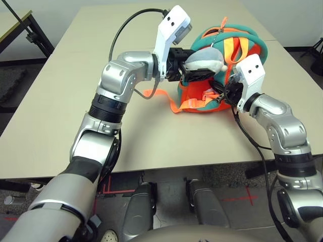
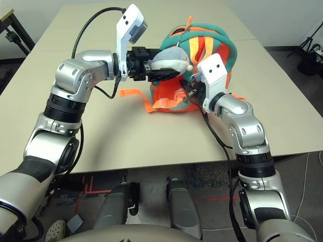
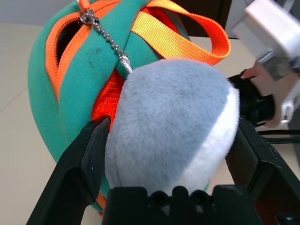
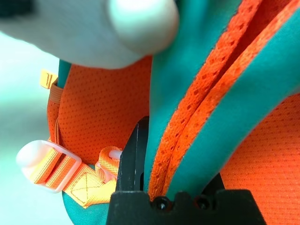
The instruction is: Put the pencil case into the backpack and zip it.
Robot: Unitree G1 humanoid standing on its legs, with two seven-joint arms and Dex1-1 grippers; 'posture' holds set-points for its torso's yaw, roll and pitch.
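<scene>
The backpack (image 1: 222, 75) stands on the far middle of the tan table (image 1: 60, 116), its orange body wrapped in teal trim, with orange webbing straps (image 1: 166, 98) trailing onto the tabletop toward the robot's left. A silver ball chain (image 3: 110, 44) runs from a zipper pull (image 3: 87, 17) at the top of the bag down to the grey-and-white plush toy (image 3: 173, 126) hanging on its front. The pencil case cannot be made out from outside the bag.

The left gripper (image 1: 194, 70) reaches in level from the left, and its 2 black fingers (image 3: 89, 159) stand wide apart on either side of the plush toy, which fills the space between them; whether they press on it cannot be told. The right gripper (image 1: 224, 93) comes in from the right at the bag's lower front, its jaws clenched on a teal-edged orange strap (image 4: 187, 140). Just beside that hold, a white plastic buckle (image 4: 40, 164) sits on an orange webbing strap against the mesh panel (image 4: 93, 103).
</scene>
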